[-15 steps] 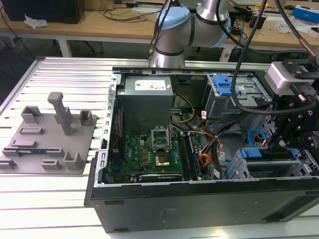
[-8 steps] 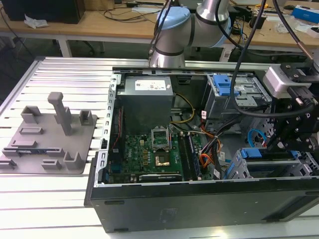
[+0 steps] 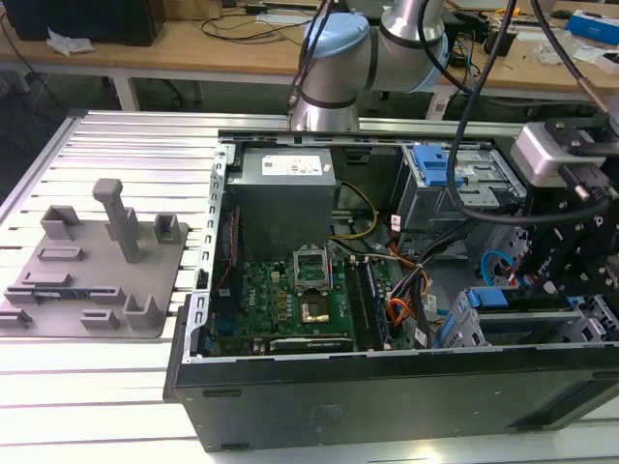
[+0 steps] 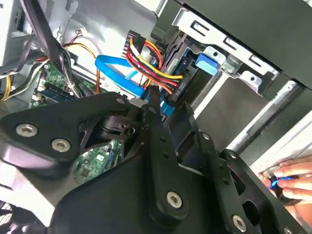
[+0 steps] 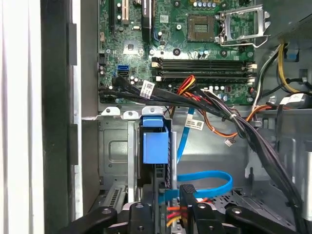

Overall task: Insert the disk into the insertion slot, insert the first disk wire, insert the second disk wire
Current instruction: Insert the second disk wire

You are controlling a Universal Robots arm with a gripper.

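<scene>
Your disk (image 5: pixel 155 146), edge-on in its bright blue carrier, sits in the grey insertion slot (image 5: pixel 113 151); no legible writing on it. Your claw (image 5: pixel 170 207) is open at a black connector (image 5: pixel 187 191) with red-yellow-orange wires (image 4: pixel 148 61), beside a blue cable (image 5: pixel 204 183).

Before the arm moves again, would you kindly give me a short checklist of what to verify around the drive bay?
1. Silver-grey hard drive in blue plastic carrier sits inside the grey perforated sheet-metal bay: ok.
2. Flat blue data cable fully plugged at the drive: cannot tell.
3. Red, yellow and orange power wires fully plugged: cannot tell.
4. Gripper close to the drive's connector end: ok.
5. Workspace free of people: not ok, a person's hand is near the case.
</scene>
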